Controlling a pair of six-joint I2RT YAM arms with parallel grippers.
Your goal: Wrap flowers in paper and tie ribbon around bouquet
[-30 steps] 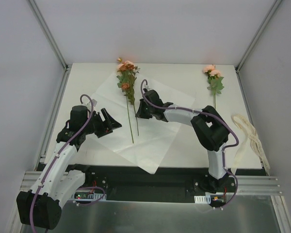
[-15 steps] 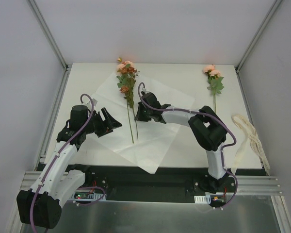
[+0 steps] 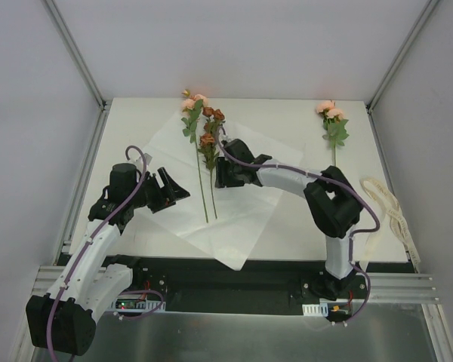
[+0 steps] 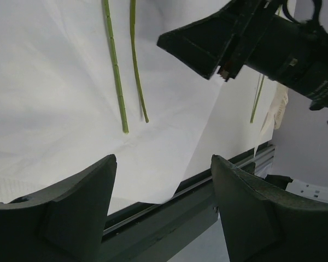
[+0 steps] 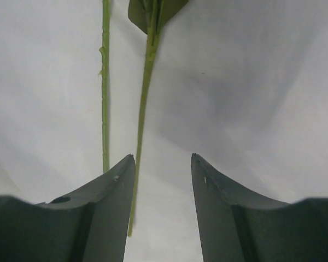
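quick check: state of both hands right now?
Left hand: open, holding nothing, over the paper.
Right hand: open, gripping nothing; a flower stem lies loose between its fingers.

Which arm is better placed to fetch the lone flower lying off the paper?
Right, probably. The lone flower lies at the far right, on that arm's side, and the right gripper is open and empty. The left gripper hangs farther away.

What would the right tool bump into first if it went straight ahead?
Probably the flower stem lying just ahead of the right tool, on the paper. Depth is hard to judge here.
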